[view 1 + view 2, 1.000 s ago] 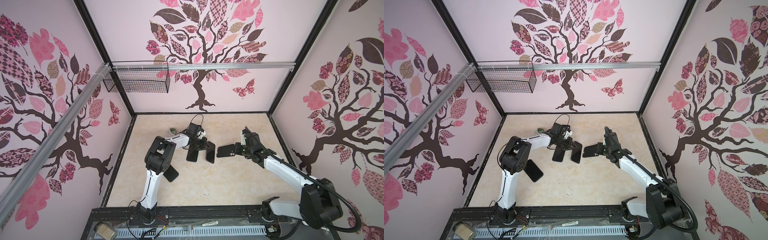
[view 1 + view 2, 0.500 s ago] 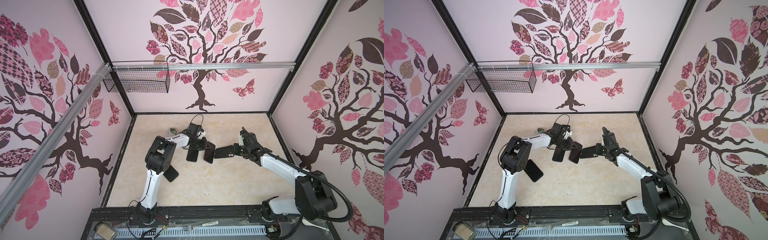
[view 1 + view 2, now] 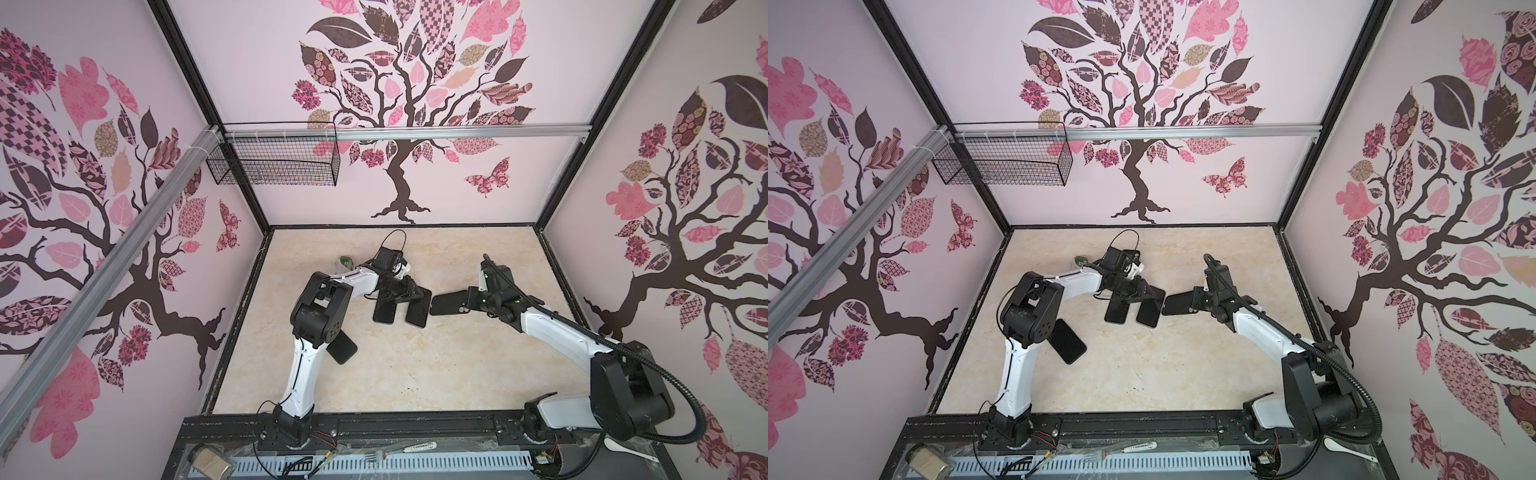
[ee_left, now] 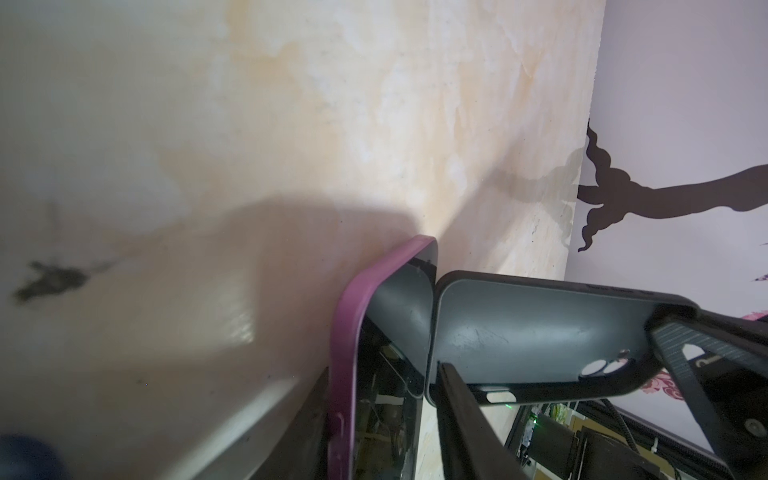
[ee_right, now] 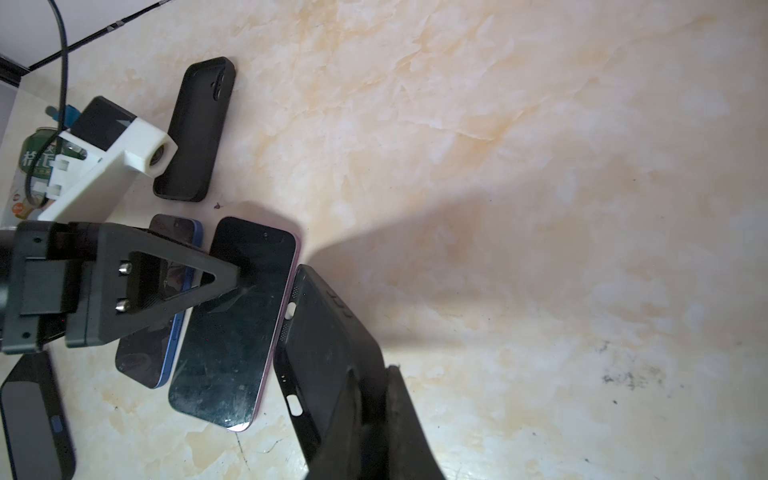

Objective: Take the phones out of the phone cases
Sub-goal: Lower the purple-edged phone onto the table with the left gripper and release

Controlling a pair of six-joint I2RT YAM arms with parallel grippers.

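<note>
Phone free of its case, case in the right claw.
The pink-edged phone lies screen-up on the surface, with the left claw spread loosely either side of it. The right claw pinches the empty black case, its end just beside the phone's edge. A green can bears Chinese characters, too partly hidden to read.

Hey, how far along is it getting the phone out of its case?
Mostly done: the pink-edged phone lies bare, screen up, on the table beside a blue phone. In hand: the right gripper holds the empty black case next to it, and the left gripper hangs over the phone, jaws apart. Left: probably just setting the case down.
</note>
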